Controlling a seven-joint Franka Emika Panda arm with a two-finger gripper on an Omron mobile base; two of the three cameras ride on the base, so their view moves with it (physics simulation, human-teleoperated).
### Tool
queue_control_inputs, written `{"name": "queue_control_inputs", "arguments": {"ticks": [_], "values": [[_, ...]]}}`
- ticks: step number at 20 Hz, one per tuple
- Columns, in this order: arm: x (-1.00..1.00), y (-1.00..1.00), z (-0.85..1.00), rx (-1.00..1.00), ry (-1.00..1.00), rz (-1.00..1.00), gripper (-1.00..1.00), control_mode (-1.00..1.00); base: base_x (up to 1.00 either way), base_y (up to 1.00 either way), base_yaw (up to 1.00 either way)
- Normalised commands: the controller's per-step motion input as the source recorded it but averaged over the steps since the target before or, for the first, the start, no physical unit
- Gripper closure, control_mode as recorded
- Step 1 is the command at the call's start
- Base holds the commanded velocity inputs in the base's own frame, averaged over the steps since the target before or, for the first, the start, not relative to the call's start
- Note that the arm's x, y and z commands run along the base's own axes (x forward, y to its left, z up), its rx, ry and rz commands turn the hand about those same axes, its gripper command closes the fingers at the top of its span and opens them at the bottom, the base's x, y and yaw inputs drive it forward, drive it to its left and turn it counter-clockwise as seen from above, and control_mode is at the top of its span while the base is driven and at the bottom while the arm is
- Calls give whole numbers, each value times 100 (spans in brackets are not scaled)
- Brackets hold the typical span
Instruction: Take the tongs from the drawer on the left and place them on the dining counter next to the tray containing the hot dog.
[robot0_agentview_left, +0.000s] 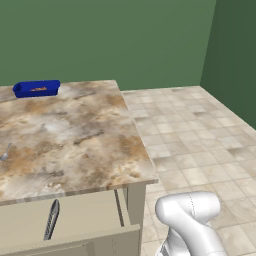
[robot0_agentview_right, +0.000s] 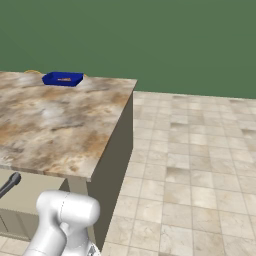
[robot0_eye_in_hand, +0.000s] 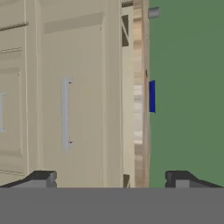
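Note:
The drawer under the dining counter stands pulled out. The dark grey tongs lie lengthwise inside it, and their tip lies just clear of the stone top. The blue tray with the small hot dog sits at the counter's far edge. In the rolled hand view my gripper is open with nothing between its fingertips. It faces the drawer's beige front and silver bar handle from a short distance. The tray's edge shows past the stone rim.
A like drawer's handle shows beside the first. A small grey object lies on the stone near the left edge. Tiled floor spreads to the right of the counter, bounded by green walls. My white arm rises beside the drawer's right corner.

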Motion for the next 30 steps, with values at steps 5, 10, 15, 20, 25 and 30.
{"name": "queue_control_inputs", "arguments": {"ticks": [5,10,15,20,25,30], "values": [[-23,-9,51,0,6,0,-100,-100,0,0,0],[-21,-8,52,0,6,0,-100,-100,0,0,0],[-1,-9,48,0,8,0,-100,-100,0,0,0],[0,-9,39,0,11,0,-100,-100,0,0,0],[0,-4,23,0,8,0,-100,-100,0,0,0],[0,-22,19,2,6,0,-100,-100,0,0,0]]}}
